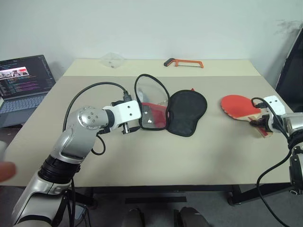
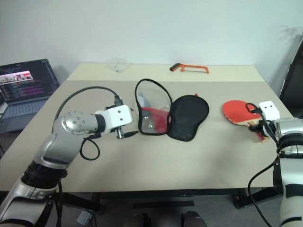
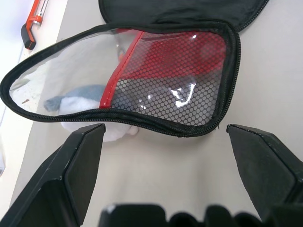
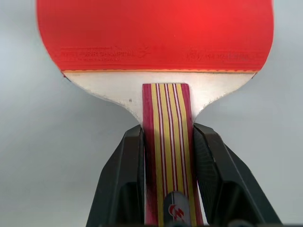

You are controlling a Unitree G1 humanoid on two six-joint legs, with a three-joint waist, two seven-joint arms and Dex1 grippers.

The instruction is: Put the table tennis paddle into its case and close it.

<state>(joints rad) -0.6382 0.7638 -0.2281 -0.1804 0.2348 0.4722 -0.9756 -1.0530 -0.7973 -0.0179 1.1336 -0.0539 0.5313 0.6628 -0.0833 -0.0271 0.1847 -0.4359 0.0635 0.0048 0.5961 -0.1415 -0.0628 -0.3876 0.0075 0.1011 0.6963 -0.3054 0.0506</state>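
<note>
Right gripper (image 4: 168, 182) clamps the paddle (image 1: 239, 107) handle.
Left gripper (image 3: 165, 137), wide open, faces the unzipped case (image 1: 173, 111), probably to steady it.

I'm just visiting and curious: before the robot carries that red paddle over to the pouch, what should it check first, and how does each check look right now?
1. Right gripper jaws on the table tennis paddle handle: ok, a finger presses each side.
2. Handle centred between the jaws: ok.
3. Case unzipped: ok, its clear flap stands up and its black flap lies flat on the table.
4. Left gripper jaws open at the case mouth: ok, touching nothing.
5. Case held steady for loading: not ok.
6. Grip firm enough to lift: cannot tell.
</note>
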